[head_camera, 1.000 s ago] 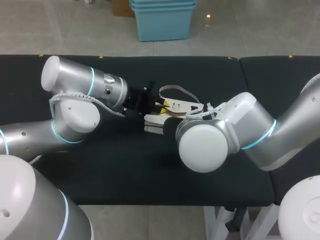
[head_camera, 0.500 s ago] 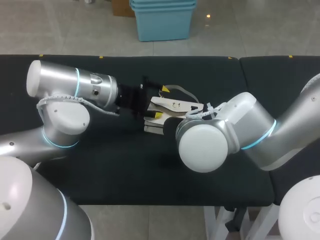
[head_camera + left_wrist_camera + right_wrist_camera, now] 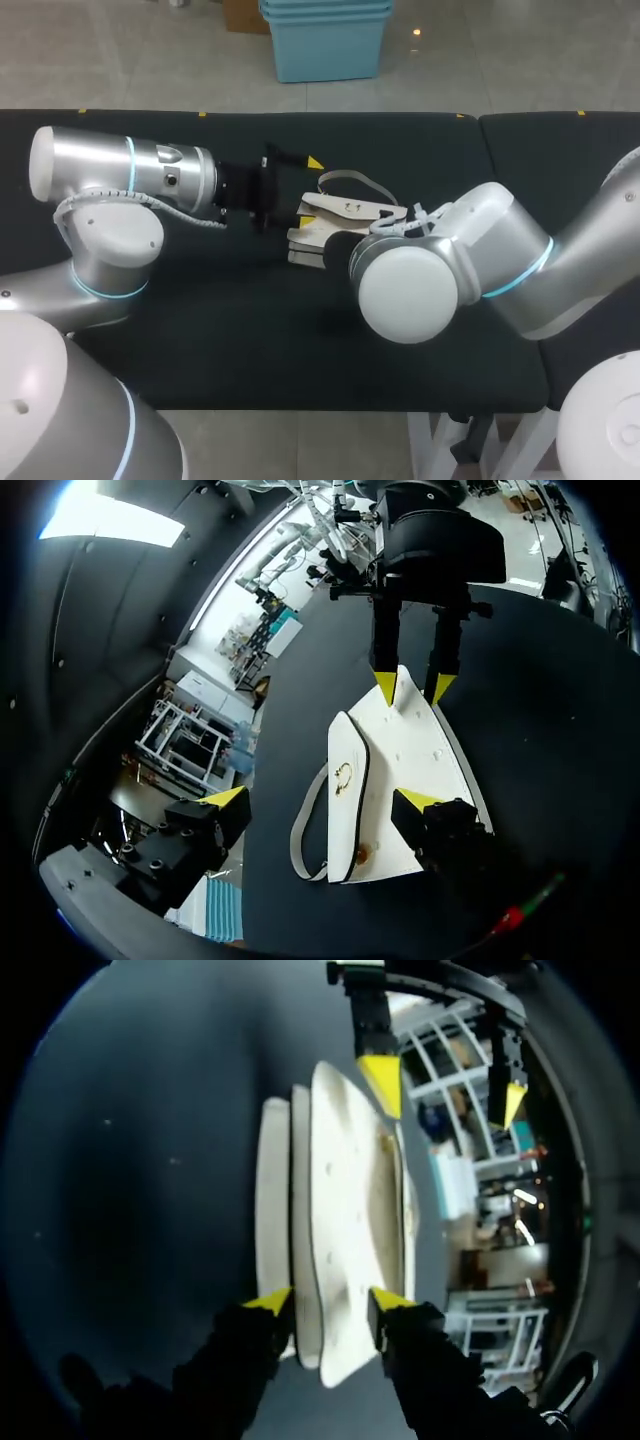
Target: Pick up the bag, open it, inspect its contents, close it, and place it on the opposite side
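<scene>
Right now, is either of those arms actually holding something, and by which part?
The right gripper grips the white bag by the end nearest that arm; the left gripper is open, holding nothing.

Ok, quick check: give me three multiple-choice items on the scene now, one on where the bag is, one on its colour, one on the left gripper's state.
1. Where on the table is the bag? A left edge; B middle; C right edge.
2. What colour is the bag? A black; B red; C white.
3. Is the left gripper A open; B shut on the strap; C shut, empty?
Key: B, the head view shows it mid-table; C, its panels are white; A, its yellow tips stand wide apart.
</scene>
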`<state>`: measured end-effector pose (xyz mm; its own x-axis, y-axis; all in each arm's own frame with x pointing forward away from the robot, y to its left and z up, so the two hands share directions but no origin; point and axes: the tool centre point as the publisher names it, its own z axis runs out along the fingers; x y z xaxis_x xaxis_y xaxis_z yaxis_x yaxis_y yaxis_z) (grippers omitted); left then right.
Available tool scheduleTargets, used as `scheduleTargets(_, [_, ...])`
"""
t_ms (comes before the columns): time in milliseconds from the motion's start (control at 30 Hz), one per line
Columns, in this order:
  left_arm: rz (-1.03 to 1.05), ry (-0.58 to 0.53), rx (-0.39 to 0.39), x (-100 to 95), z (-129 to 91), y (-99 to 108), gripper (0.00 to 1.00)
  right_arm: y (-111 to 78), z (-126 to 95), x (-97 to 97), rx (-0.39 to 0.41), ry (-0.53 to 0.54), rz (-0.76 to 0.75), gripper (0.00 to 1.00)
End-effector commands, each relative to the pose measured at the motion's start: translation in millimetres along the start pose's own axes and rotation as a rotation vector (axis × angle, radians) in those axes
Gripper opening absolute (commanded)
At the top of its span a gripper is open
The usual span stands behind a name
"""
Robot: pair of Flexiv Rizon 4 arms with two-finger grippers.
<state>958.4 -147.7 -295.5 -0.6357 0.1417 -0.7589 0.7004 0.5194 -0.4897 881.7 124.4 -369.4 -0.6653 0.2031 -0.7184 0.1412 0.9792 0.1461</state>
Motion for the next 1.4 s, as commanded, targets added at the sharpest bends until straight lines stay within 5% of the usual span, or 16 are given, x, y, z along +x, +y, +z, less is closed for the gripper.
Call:
scheduleTargets(33, [-0.02,-0.003,-0.024,-1.9,-12,-7,1.0,-6.1,-16,-10.8,-0.012,0.033,0.003,1.0])
scheduleTargets(500, [-0.237,0.048,-0.125,-9.6,-39,-11,1.0,-15.1,-46,-46.2,-0.103,0.294,0.068,1.0])
scheduleTargets(833, [-0.497,0.151,-0.183,-6.3,-49,-6,1.0,-24.1,-48,-59.6,-0.035,0.477,0.132,1.0])
scheduleTargets(1100, [-0.588,0.367,-0.194,-5.9,-41,-9,1.0,-25.8,-53,-65.0,0.008,0.615,0.104,1.0])
scheduleTargets(1400, [-0.588,0.367,-0.194,-5.9,-41,-9,1.0,-26.9,-54,-66.3,0.005,0.638,0.101,1.0])
